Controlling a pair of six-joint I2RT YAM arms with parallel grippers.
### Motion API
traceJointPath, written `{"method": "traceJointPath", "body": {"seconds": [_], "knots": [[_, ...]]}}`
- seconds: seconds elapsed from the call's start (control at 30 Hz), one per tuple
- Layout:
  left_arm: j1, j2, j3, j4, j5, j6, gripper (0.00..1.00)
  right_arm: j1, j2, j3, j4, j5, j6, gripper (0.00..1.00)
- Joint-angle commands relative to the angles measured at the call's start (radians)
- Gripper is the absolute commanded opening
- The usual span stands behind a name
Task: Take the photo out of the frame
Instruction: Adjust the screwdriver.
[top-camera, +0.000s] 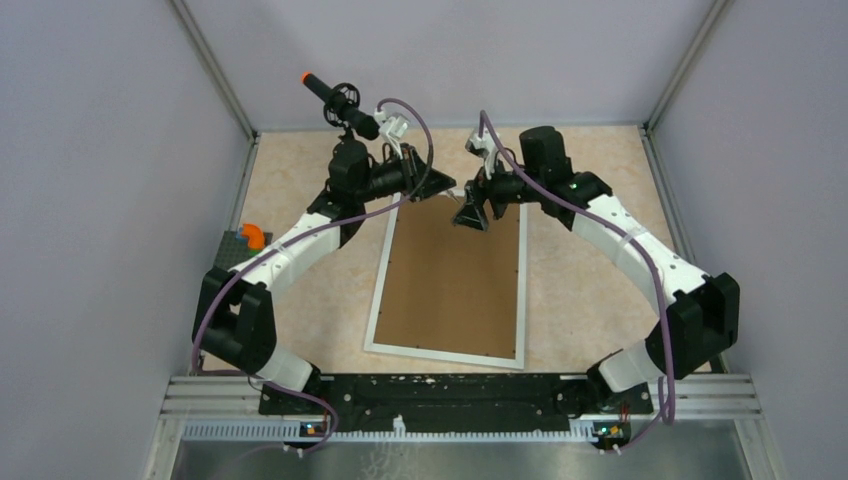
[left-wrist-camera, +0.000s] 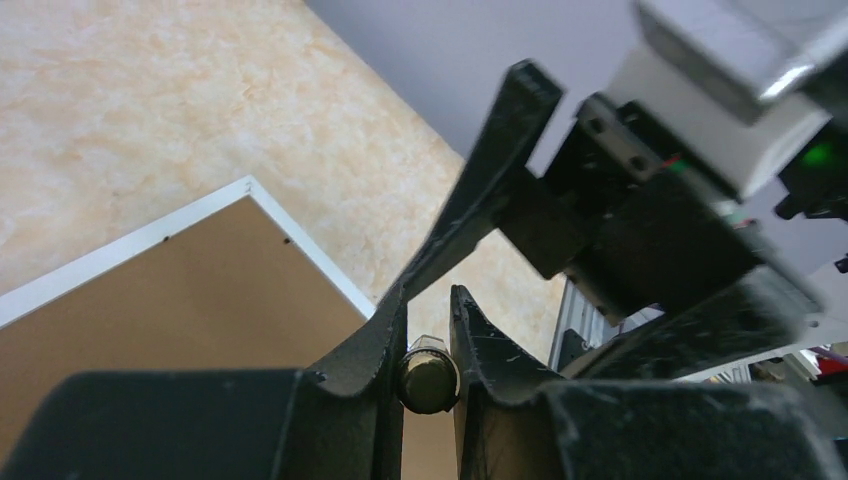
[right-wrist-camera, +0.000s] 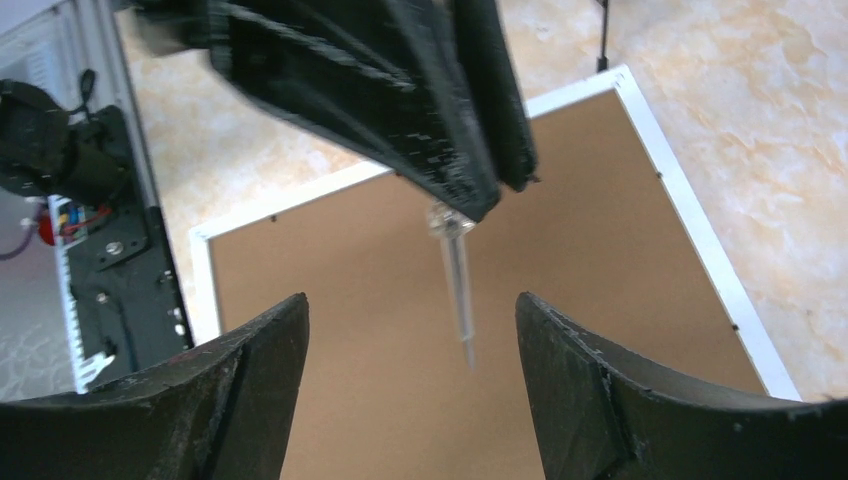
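The frame lies face down on the table, white border around the brown backing board. The photo is hidden under that board. My left gripper hovers at the frame's far edge, shut on a slim clear stick; its round end shows between the left gripper's jaws. In the right wrist view that stick hangs point-down over the backing board. My right gripper is just beside it above the board. The right gripper is open, with nothing between its fingers.
An orange and dark block sits at the table's left edge. A black rod with an orange tip stands at the back left. Grey walls enclose the table, and the arms' mounting rail runs along the near edge.
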Motion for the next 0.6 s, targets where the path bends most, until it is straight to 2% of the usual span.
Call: {"method": "traceJointPath", "body": {"seconds": [0.0, 0.1, 0.23, 0.33, 0.57], "knots": [[-0.019, 0.002, 0.038, 0.128, 0.004, -0.079, 0.00, 0.024, 0.030, 0.000, 0.064, 0.103, 0.018, 0.70], [-0.024, 0.002, 0.027, 0.142, 0.017, -0.093, 0.00, 0.026, 0.039, 0.005, 0.062, 0.113, 0.011, 0.62], [-0.027, 0.004, 0.018, 0.153, 0.033, -0.101, 0.00, 0.026, 0.046, 0.021, 0.042, 0.117, -0.010, 0.30], [-0.027, 0.011, 0.023, 0.153, 0.051, -0.101, 0.00, 0.026, 0.036, 0.025, 0.020, 0.114, -0.046, 0.00], [-0.028, 0.009, 0.037, 0.111, 0.076, -0.054, 0.00, -0.006, -0.027, -0.004, -0.006, 0.081, -0.101, 0.00]]}}
